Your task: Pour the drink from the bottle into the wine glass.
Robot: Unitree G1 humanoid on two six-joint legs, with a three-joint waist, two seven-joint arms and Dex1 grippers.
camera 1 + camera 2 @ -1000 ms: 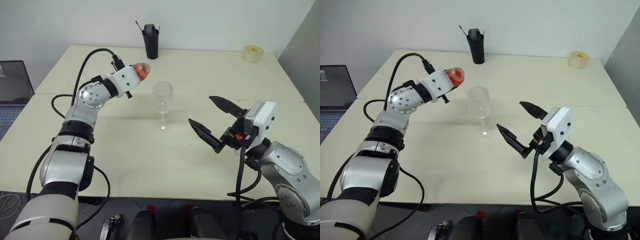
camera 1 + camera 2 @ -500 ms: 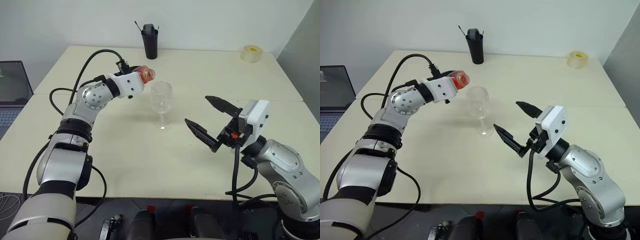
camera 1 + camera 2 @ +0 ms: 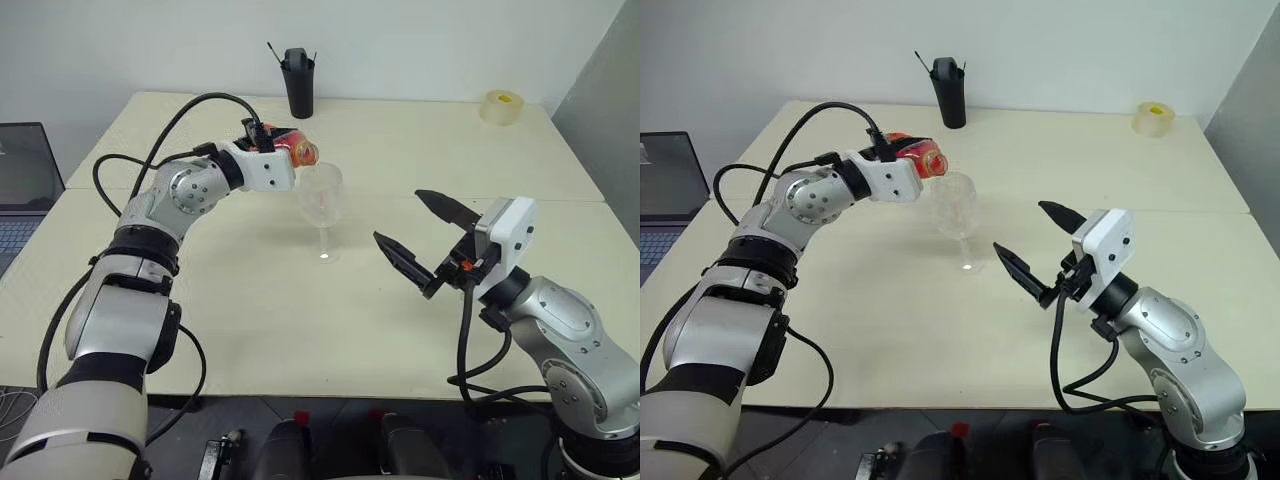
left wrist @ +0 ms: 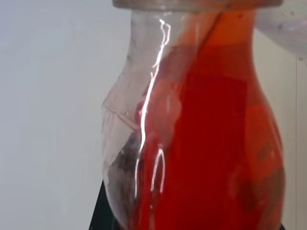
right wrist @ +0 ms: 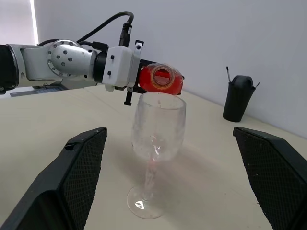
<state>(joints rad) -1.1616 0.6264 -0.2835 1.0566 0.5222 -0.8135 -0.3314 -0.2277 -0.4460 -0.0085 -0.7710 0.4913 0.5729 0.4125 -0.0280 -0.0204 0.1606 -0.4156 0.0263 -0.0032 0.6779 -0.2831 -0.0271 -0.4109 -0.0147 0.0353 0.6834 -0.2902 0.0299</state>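
My left gripper (image 3: 284,150) is shut on the bottle (image 3: 299,150), which lies tipped almost on its side. Its open mouth sits right at the rim of the wine glass (image 3: 322,196). The red-orange drink (image 4: 216,143) fills much of the bottle (image 4: 144,124) and has run toward the neck. I cannot make out a stream. The wine glass (image 5: 157,125) stands upright on the table with a clear bowl. To its right my right gripper (image 3: 399,217) hovers open and apart from it, with its two black fingers (image 5: 79,167) spread wide.
A tall black cup (image 3: 301,84) with sticks in it stands at the table's (image 3: 250,330) far edge. A roll of tape (image 3: 505,107) lies at the far right. A laptop (image 3: 25,185) sits off the left edge.
My left wrist has rolled and tipped the bottle further over. Its mouth has swung right, up to the glass rim. The right gripper has stayed open in place.
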